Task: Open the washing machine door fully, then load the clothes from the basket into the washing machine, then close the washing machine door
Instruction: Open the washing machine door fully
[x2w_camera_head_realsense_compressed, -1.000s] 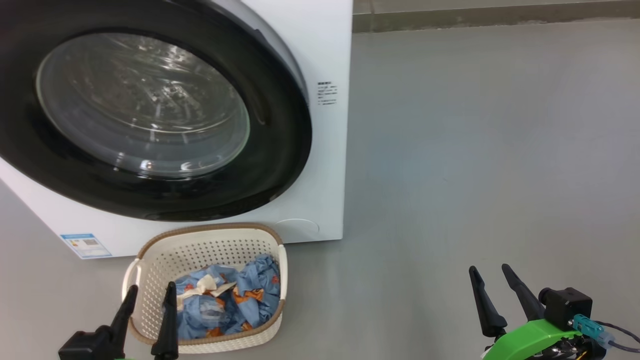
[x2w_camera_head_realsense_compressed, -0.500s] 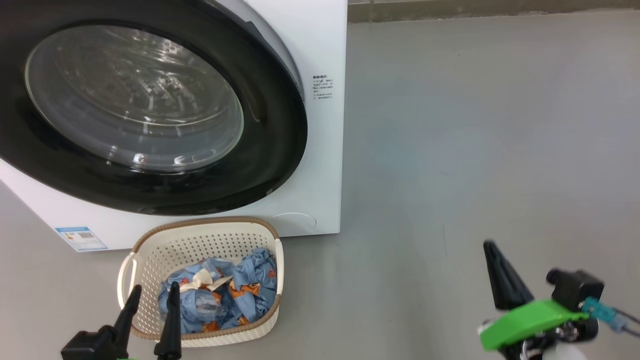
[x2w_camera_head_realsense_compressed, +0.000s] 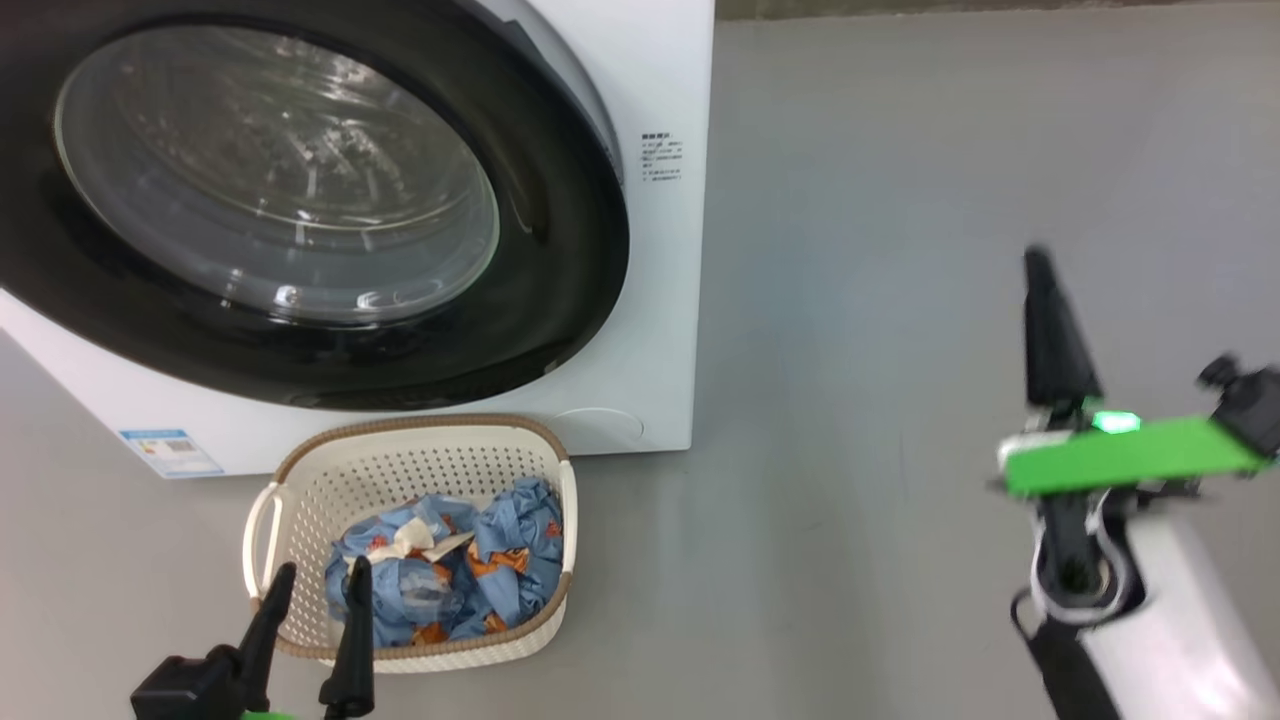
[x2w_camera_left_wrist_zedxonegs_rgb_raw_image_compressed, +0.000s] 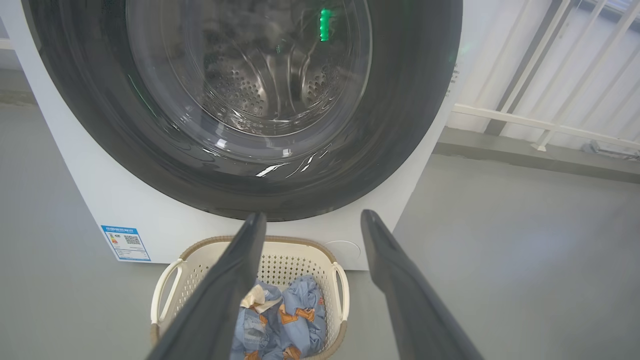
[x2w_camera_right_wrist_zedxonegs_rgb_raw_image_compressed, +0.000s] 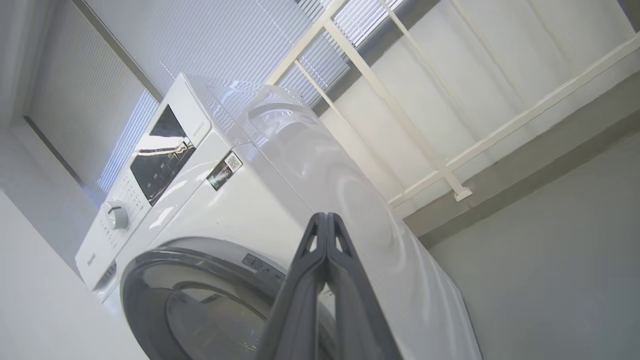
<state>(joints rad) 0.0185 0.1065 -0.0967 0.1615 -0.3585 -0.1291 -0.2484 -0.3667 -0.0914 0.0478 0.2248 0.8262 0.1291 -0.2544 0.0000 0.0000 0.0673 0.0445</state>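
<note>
The white washing machine (x2w_camera_head_realsense_compressed: 655, 300) fills the upper left of the head view, its black-rimmed glass door (x2w_camera_head_realsense_compressed: 300, 200) closed against the front. Below it on the floor stands the cream basket (x2w_camera_head_realsense_compressed: 290, 500) holding the crumpled light blue clothes (x2w_camera_head_realsense_compressed: 450, 575). My left gripper (x2w_camera_head_realsense_compressed: 315, 580) hangs open at the basket's near rim, nothing between its fingers; its wrist view looks over the basket (x2w_camera_left_wrist_zedxonegs_rgb_raw_image_compressed: 170, 272) at the door (x2w_camera_left_wrist_zedxonegs_rgb_raw_image_compressed: 240, 100). My right gripper (x2w_camera_head_realsense_compressed: 1040, 262) is raised over bare floor to the right of the machine, shut on nothing, its fingers (x2w_camera_right_wrist_zedxonegs_rgb_raw_image_compressed: 326, 220) pressed together and pointing toward the machine (x2w_camera_right_wrist_zedxonegs_rgb_raw_image_compressed: 300, 175).
Grey floor spreads to the right of the machine. A white railing (x2w_camera_right_wrist_zedxonegs_rgb_raw_image_compressed: 425, 125) and a low concrete kerb (x2w_camera_left_wrist_zedxonegs_rgb_raw_image_compressed: 525, 160) run behind it. A blue label (x2w_camera_head_realsense_compressed: 170, 452) sits on the machine's lower front corner.
My right gripper has closed and risen well up the head view, its arm turning. The left gripper stays open by the basket. The head camera shifted slightly.
</note>
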